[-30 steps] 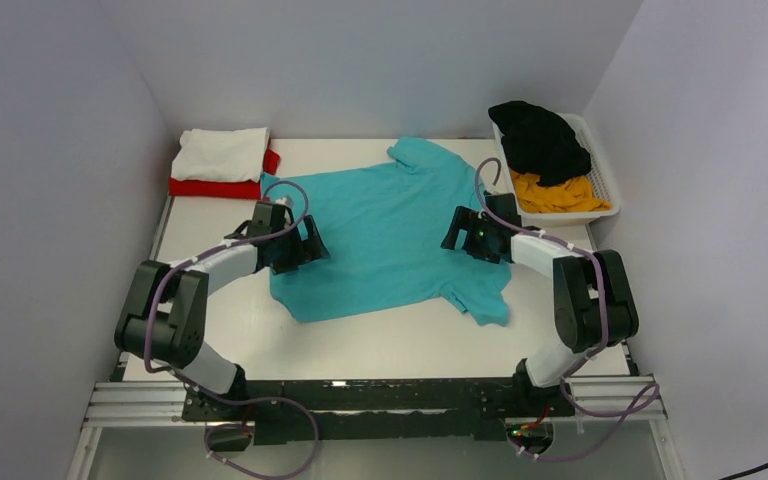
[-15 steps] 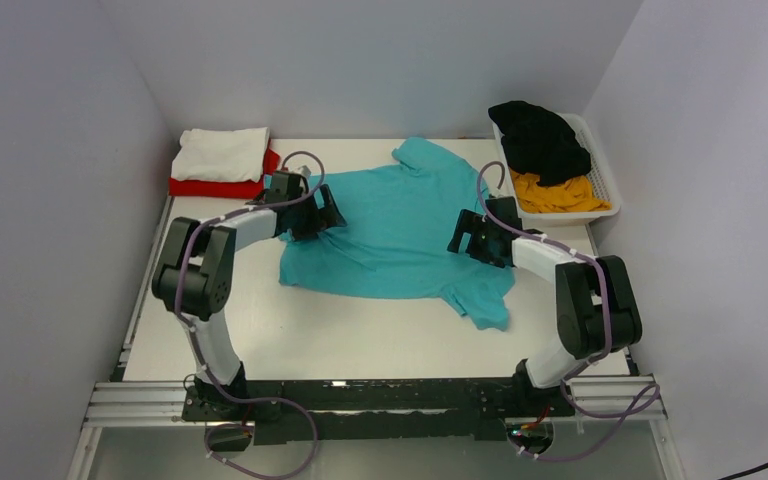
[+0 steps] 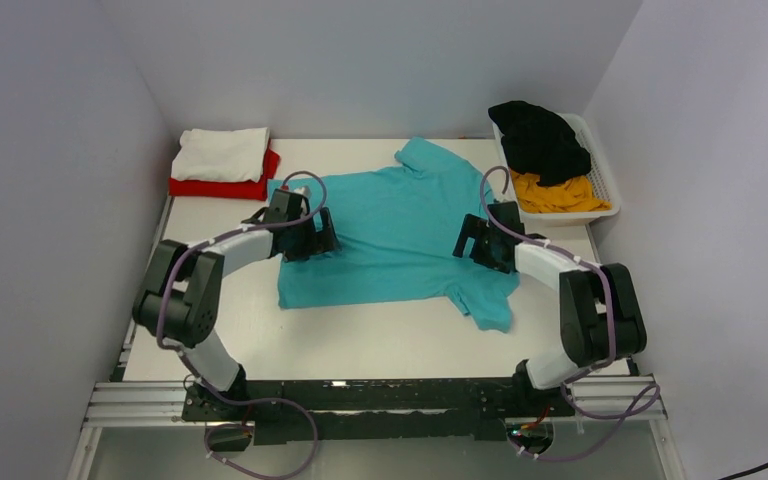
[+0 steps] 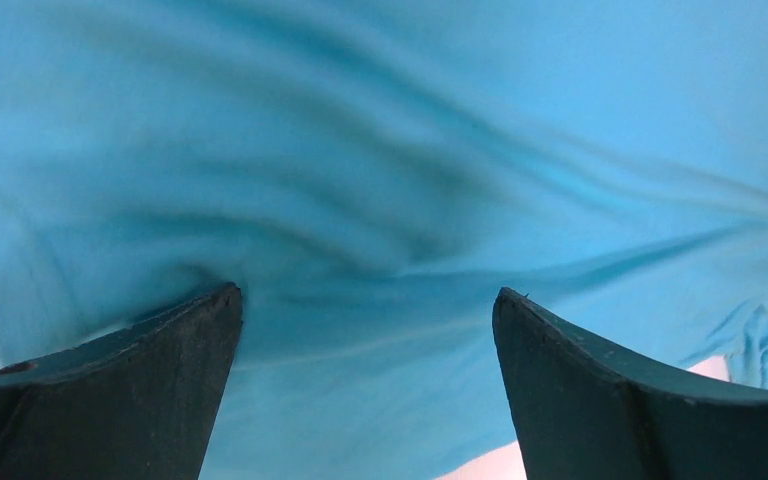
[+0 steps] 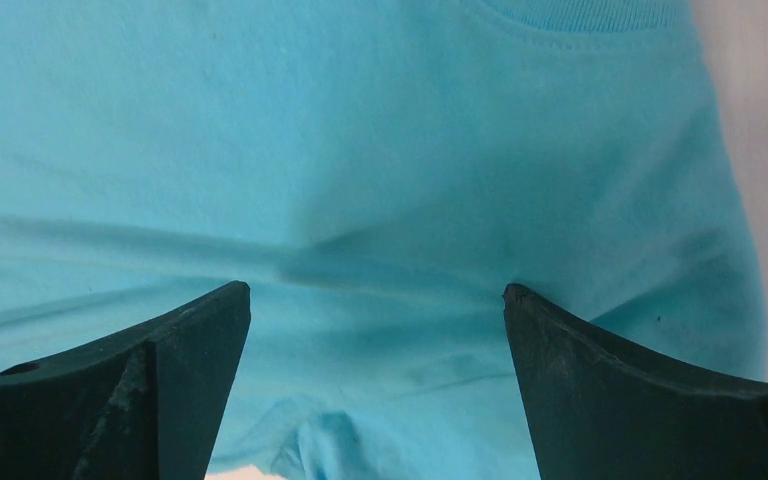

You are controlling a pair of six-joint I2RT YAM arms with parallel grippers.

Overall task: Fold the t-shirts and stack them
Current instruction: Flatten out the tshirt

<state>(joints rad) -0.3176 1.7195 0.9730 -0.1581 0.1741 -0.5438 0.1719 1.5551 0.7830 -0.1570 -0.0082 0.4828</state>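
Reading from the arm bases outward, the teal t-shirt [image 3: 400, 235] lies across the middle of the table [image 3: 360, 335], spread out and not yet folded. Its near edge runs fairly straight, but one sleeve sticks out toward 5 o'clock and another bunches up toward 12 o'clock. The body also shows long creases in both wrist views.

The left gripper [image 4: 366, 305] sits over the shirt's 9 o'clock edge with its fingers spread wide, pinching nothing, and wrinkled cloth lies just beyond them. The right gripper [image 5: 376, 300] is over the 3 o'clock side, likewise spread and empty, with the ribbed collar visible beyond it.

Farther back, at about 10 o'clock, a folded white t-shirt [image 3: 222, 153] rests on a folded red t-shirt [image 3: 210, 188], so two of the five look finished and stacked. At about 2 o'clock the white basket [image 3: 608, 190] holds the black t-shirt [image 3: 538, 140] heaped on the yellow-orange t-shirt [image 3: 558, 196], both unfolded.

By my judgement the task is near its midpoint. The teal shirt needs its sleeves tucked, folding and a move to the stack, and then the two basket shirts follow.
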